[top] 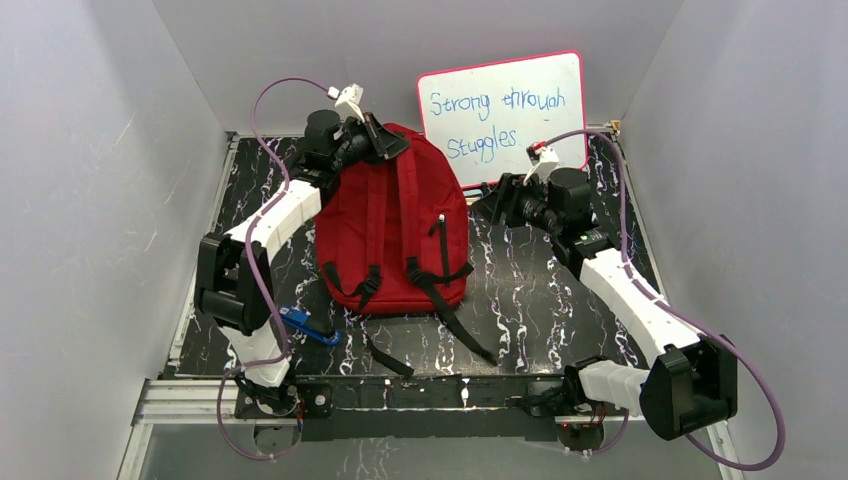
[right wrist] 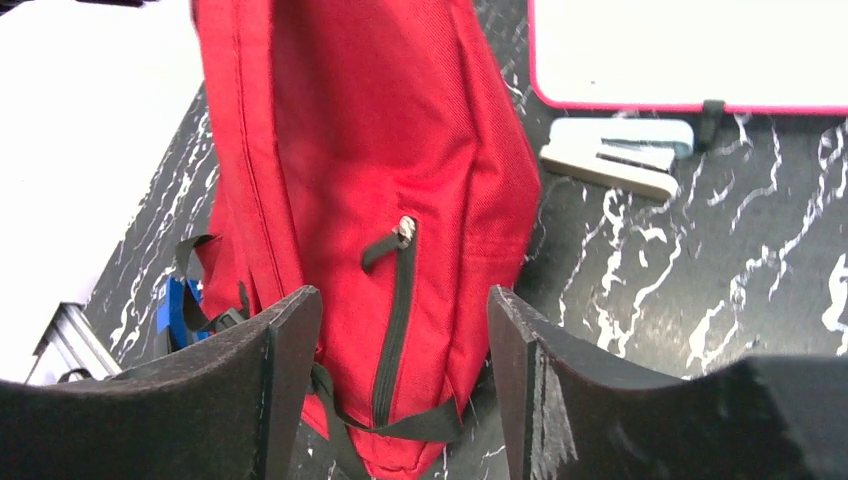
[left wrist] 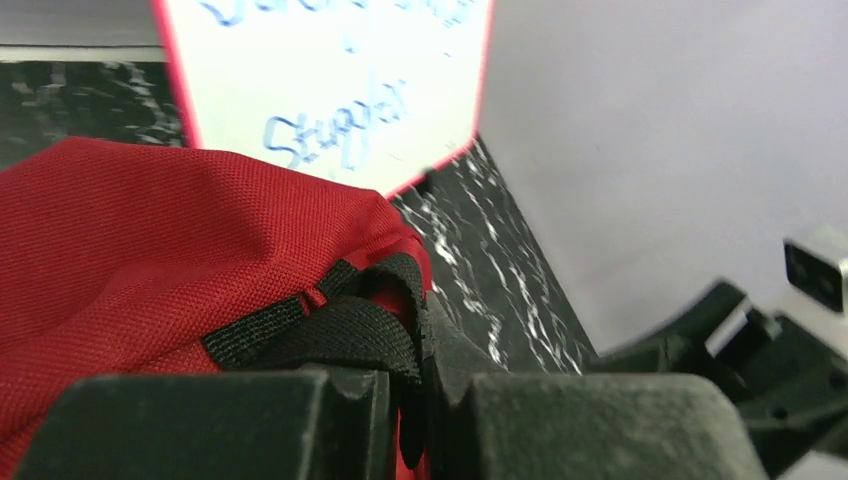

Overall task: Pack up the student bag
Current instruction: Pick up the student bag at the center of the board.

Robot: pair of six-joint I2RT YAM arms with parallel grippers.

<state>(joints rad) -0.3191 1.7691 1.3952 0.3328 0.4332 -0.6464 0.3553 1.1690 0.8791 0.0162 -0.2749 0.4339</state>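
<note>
The student bag (top: 395, 220), a red backpack with black straps, lies in the middle of the black marbled table with its straps facing up. At the bag's far end my left gripper (top: 385, 140) is shut on the black carry loop (left wrist: 350, 335). In the left wrist view the webbing is pinched between the closed jaws of the left gripper (left wrist: 425, 400). Just right of the bag's upper side my right gripper (top: 497, 200) stands open and holds nothing. In the right wrist view the bag (right wrist: 370, 150) and its side zipper pull (right wrist: 405, 230) show beyond the spread right gripper (right wrist: 405, 300).
A pink-framed whiteboard (top: 500, 110) leans on the back wall. A pale stapler (right wrist: 620, 155) lies on the table below the board, to the right of the bag. A small blue object (top: 305, 325) lies by the left arm's base. Grey walls close in both sides.
</note>
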